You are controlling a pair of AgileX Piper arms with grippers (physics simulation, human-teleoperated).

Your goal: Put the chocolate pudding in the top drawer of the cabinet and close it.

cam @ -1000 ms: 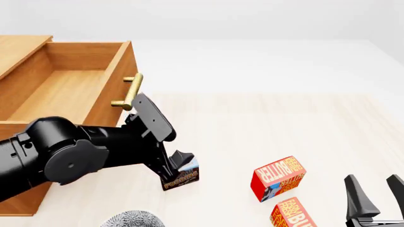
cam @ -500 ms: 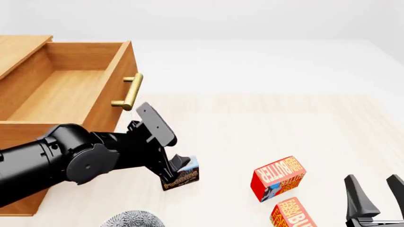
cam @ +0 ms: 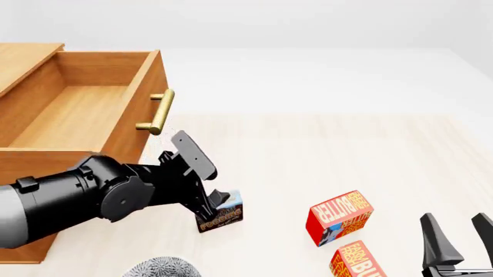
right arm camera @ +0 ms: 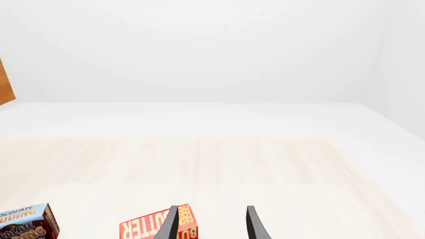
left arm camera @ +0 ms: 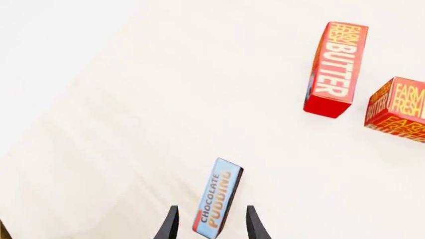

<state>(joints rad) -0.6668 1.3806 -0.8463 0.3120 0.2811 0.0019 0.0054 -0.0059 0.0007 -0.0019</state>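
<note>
One change stands out across the last second: our left arm has drawn back and sunk lower in the front view, while the left gripper (cam: pixel 218 202) has stayed at the chocolate pudding (cam: pixel 221 215) on the table (cam: pixel 324 156). The box sits in the same spot as before, so we judge that the grasp is being settled, not that the lift has begun. In the left wrist view the two fingertips (left arm camera: pixel 168 225) stand apart with the pudding box (left arm camera: pixel 218 198) between them and a gap visible on each side — so the jaws are spread around it, not yet clamped. The box stands on a narrow edge, and its long axis runs straight out ahead of the fingers, away from the wrist, its flat faces turned towards the two fingers; the lettering runs along that same axis. That suits a squeeze across its thin dimension. The top drawer (cam: pixel 73 112) of the cabinet (cam: pixel 23 57) is pulled out and bare inside, up and behind our left gripper, its brass handle (cam: pixel 156 111) just above the wrist. Our right gripper (cam: pixel 456 242) hangs spread and idle, well off to the far side, with two butter boxes (cam: pixel 339 216) between it and the pudding.
</note>
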